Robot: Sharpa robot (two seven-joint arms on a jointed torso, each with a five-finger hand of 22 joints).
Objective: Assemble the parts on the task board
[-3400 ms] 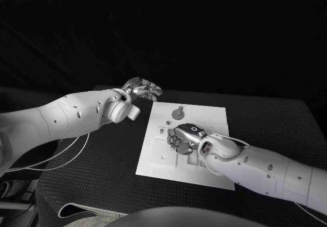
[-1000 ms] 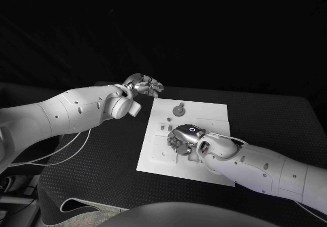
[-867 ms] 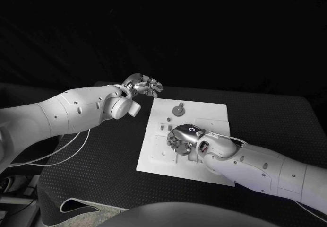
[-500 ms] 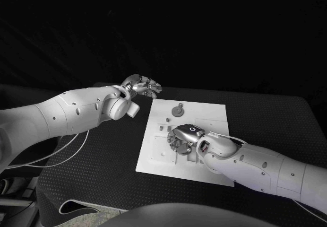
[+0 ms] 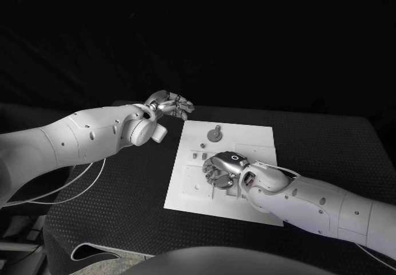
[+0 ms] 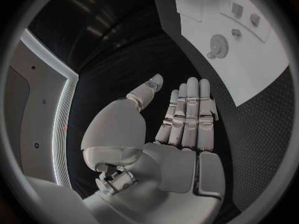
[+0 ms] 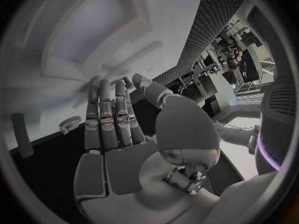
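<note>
Your task board (image 5: 248, 143) lies flat in the middle of the black surface (image 5: 115, 200), a white plate with several small parts on it. A round part with a short stem (image 5: 215, 134) sits near the far edge of the board; you can also see it from the left wrist (image 6: 218, 45). Your right hand (image 5: 224, 169) is low over the middle of the board, palm down; from its own wrist its fingers (image 7: 109, 119) lie straight and side by side, with nothing held between them. Whether the fingertips touch the board you cannot tell. Your left hand (image 5: 171, 105) hovers beyond the board's far left corner, clear of it, fingers (image 6: 187, 114) extended together and empty.
</note>
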